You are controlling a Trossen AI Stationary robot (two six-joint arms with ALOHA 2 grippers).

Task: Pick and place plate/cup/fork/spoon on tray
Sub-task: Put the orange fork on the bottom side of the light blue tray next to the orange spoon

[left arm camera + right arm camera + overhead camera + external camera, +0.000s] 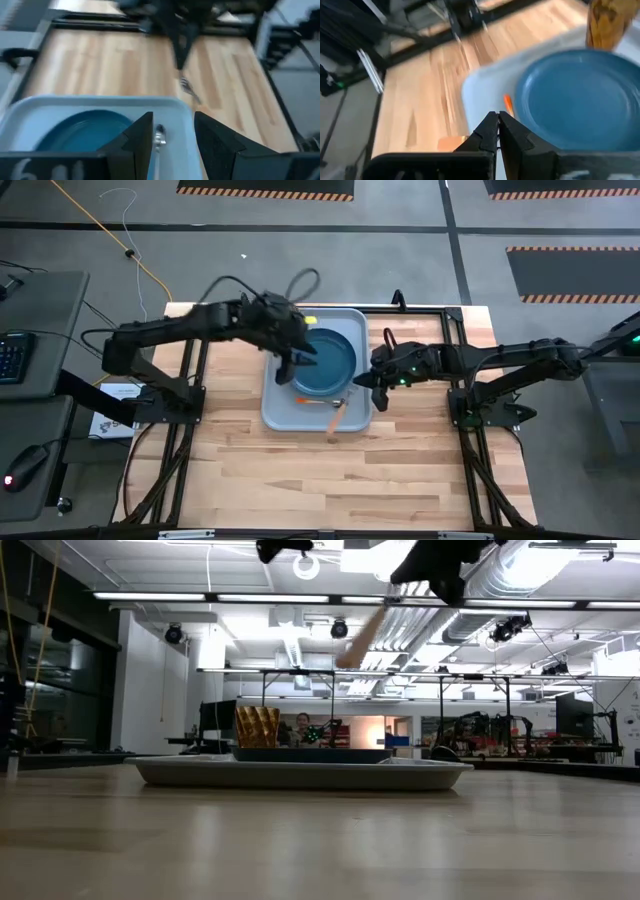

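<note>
The pale blue-grey tray (275, 412) lies mid-table and carries the dark blue plate (330, 358). The amber cup (257, 727) stands at the tray's far left and also shows in the right wrist view (607, 22). An orange-handled spoon (318, 400) lies on the tray beside the plate's near side, its shiny bowl showing in the left wrist view (159, 134). My left gripper (297, 363) hangs open and empty above the plate's left part. My right gripper (360, 383) is shut on the fork (336, 420) high above the tray's near right corner. My right gripper holds the fork by its metal end (186, 87); the thin metal between the shut fingers barely shows. The fingers come from the table's right, slanting down. The tan wooden handle (360, 637) hangs slanting below the gripper, clear of the tray.
Bare wooden table top (330, 480) spreads near the tray and to both sides. The black frame rails (470, 450) run along the table's left and right edges. A person (302, 725) shows far behind the table in the low view.
</note>
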